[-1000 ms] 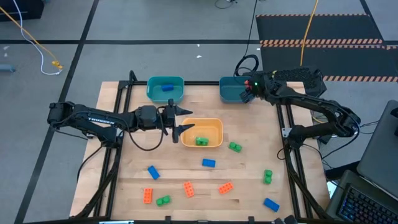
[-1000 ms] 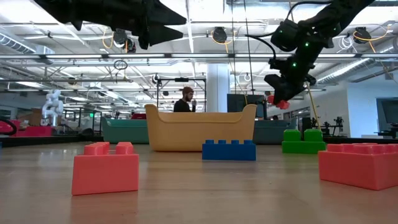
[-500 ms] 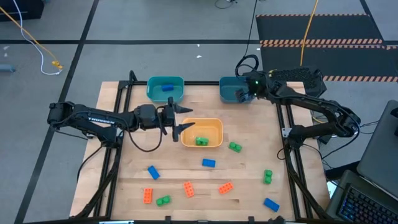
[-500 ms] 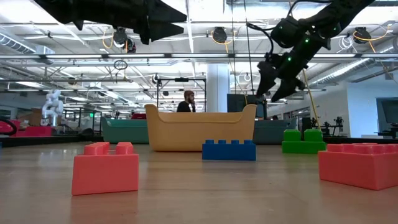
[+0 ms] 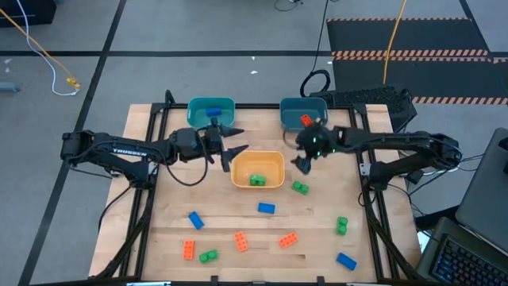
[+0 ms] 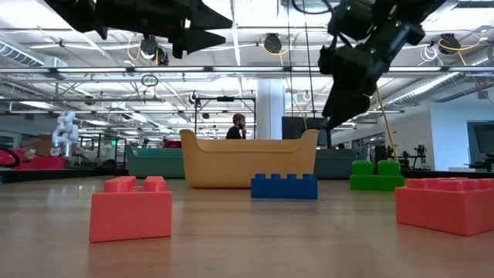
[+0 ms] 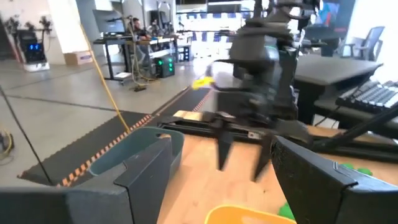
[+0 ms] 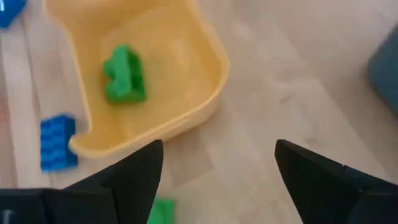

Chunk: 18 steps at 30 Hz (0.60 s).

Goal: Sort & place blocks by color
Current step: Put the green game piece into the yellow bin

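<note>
From above, we see our right gripper (image 5: 304, 161) spread and empty at frame centre, just above a green block (image 5: 300, 187); the left gripper (image 5: 230, 143), also spread and empty, hovers left of it. Loose blocks fill the lower half.

In the right wrist view, one green block sits in the yellow bin (image 8: 205, 56), upper left. We judge it light, stiff and slick: pinch the flat sides.

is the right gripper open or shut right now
Open: in the right wrist view the right gripper has its fingers wide apart with nothing between them, above bare wood beside the yellow bin.

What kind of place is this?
Probably a robotics lab in an open office: a framed wooden table with two robot arms, desks with a keyboard, and a person working behind.
</note>
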Available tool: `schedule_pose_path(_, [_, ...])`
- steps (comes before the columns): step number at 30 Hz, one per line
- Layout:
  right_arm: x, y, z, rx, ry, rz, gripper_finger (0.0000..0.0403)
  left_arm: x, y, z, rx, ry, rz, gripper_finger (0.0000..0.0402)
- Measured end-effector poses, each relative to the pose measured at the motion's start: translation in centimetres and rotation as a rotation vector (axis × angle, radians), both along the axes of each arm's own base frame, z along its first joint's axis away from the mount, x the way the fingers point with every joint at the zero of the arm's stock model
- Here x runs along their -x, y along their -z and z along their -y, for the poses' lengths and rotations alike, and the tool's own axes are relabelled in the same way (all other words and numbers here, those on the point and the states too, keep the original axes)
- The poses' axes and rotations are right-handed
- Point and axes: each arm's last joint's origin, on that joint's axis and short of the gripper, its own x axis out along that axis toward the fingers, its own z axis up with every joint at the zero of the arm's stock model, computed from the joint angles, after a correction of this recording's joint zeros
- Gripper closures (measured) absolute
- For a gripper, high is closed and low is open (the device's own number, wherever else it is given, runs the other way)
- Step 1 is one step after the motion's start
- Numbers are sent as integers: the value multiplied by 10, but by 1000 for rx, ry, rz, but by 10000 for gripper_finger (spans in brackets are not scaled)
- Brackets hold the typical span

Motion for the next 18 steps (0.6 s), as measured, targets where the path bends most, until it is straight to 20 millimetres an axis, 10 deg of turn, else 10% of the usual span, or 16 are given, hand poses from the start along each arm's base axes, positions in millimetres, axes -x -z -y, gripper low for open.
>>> schedule_pose_path(18, [5,25,-92,34,-31,-224,113,-1,-7,-13,89,11,24,128])
